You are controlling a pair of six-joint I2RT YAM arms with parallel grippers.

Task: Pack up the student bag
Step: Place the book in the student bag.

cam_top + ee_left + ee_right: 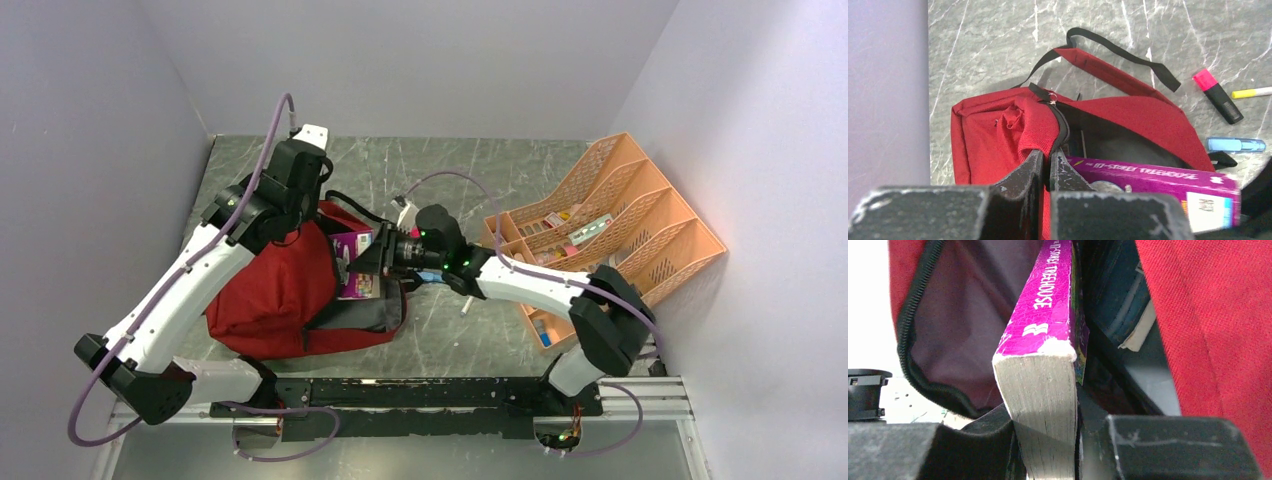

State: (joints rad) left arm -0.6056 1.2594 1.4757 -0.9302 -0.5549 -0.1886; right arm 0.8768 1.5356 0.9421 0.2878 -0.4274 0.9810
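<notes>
Dark red fabric student bag [270, 290] is lying flat on the grey marbled worktop [460, 170], left of centre, just ahead of the left arm [180, 290]. Its long axis is running roughly left-right in the top view, slightly slanted. The mouth is pointing right, twd the right arm [530, 285] and the orange desk organiser [640, 215]. Zip is standing open w/ grey lining showing.

Counts: 1 bag, 1 purple book [355, 265], 1 organiser, 2 arms. Left wrist cam is adding 3 pens lying on the worktop beyond the bag, all apart from each other:
- 1 pink-capped black highlighter [1218, 96]
- 1 yellow pen [1253, 92]
- 1 light blue pen [1235, 145]

Left jaws are sitting nearly closed, pinching the upper zip edge of the bag and holding it up. Right jaws are clamping the book at its page-edge end, set narrow, w/ the book's far end sitting inside the mouth.

View diffs:
- Top cam is giving the overall layout + organiser, but no grip detail.
- Left wrist is showing the black straps [1118, 47] trailing on the worktop behind the bag, plus the book's spine title.
- Right wrist is looking into the bag, showing a dark flat thing w/ a pale edge [1135, 335] beside the book; can't tell what it is.
</notes>
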